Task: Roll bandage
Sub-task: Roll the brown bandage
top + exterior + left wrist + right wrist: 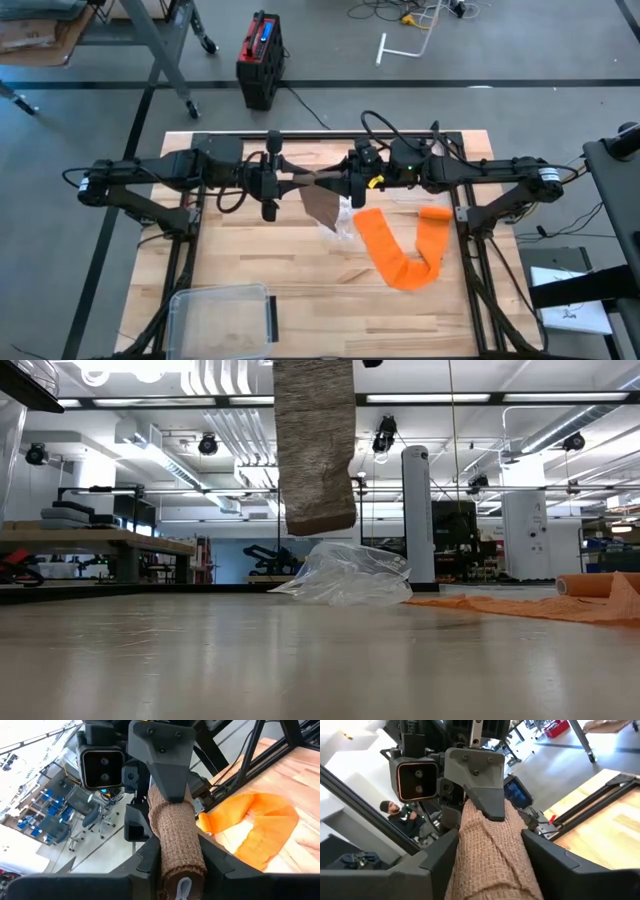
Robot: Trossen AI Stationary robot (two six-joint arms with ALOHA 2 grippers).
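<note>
A brown bandage, partly rolled (176,840), is held level in the air between my two grippers over the middle of the table. Its loose tail (315,450) hangs straight down, the lower end clear of the tabletop. My left gripper (303,183) comes from the table's left and is shut on the roll. My right gripper (338,185) comes from the table's right and meets it head-on, its fingers closed on the same roll (487,855). An orange bandage (400,250) lies unrolled in a bend on the table's right half. My left gripper pinches the roll's near end (182,870) between its two fingers, level, coming from the table's left, with the fingers lying along the roll. The roll is lifted clear and its tail hangs slack below. My right gripper has the roll's other end (485,870) between its two fingers (442,855), level, from the table's right, fingers along the roll. The cloth fills the gap and meets both fingers. The roll stays clear of the table.
A crumpled clear plastic bag (345,222) lies on the table under the hanging tail. A clear lidded box (222,315) stands at the near left corner. The orange bandage's rolled end (433,214) sits by the right edge. Bare wood (300,270) lies in the near middle.
</note>
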